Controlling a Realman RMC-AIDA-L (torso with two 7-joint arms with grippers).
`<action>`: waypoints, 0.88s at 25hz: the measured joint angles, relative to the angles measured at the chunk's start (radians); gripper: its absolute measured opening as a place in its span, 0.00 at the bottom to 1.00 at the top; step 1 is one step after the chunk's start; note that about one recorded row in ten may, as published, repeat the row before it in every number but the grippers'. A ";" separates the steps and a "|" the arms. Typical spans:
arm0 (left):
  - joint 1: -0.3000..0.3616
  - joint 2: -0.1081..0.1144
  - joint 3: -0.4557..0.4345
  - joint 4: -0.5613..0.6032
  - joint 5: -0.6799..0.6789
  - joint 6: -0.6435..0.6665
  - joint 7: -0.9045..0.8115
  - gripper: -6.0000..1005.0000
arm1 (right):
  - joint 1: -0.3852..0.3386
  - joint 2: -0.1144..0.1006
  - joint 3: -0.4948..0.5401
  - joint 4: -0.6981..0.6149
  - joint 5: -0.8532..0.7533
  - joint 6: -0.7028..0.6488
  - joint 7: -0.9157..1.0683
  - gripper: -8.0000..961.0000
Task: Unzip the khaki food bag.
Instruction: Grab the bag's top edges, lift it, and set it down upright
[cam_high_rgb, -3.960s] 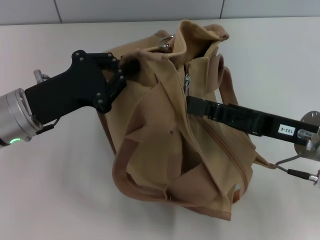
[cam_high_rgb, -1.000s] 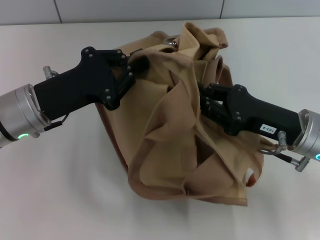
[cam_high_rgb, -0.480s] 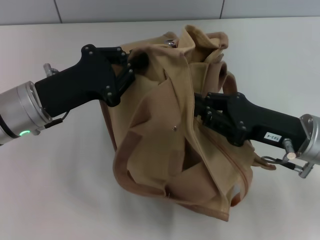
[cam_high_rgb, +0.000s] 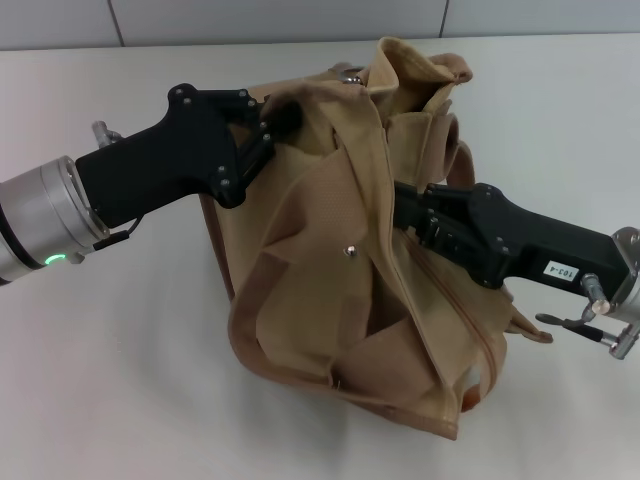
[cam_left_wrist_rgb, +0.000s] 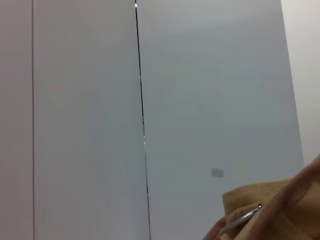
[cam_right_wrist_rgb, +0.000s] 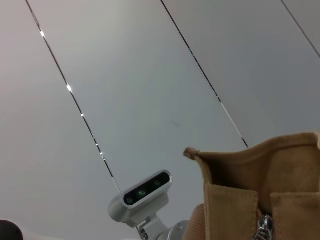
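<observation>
The khaki food bag lies crumpled and tipped in the middle of the white table. Its snap faces up and its zipper seam runs down the right side. My left gripper is shut on the bag's fabric at its upper left edge. My right gripper reaches in from the right to the bag's middle, its tips buried in a fold by the zipper line. In the right wrist view the bag's top edge and a metal zipper pull show close up. The left wrist view shows a bag corner.
The white table lies open on all sides of the bag. A grey wall runs along the back. One webbing handle loops out at the bag's front left. The left arm's wrist camera shows in the right wrist view.
The bag has spread out and its top has lifted up and to the right. My right arm has mainly turned in place. My left gripper has barely moved.
</observation>
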 joint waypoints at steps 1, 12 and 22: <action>-0.001 0.000 0.000 0.000 0.000 0.000 0.000 0.12 | 0.001 0.000 0.000 0.000 0.000 0.006 0.008 0.21; -0.003 0.000 -0.004 -0.003 0.000 -0.002 0.004 0.12 | -0.002 0.000 0.003 -0.014 0.008 0.114 0.069 0.25; -0.009 -0.001 0.001 -0.008 0.000 -0.004 0.005 0.12 | 0.001 0.005 0.030 -0.012 0.008 0.155 0.066 0.36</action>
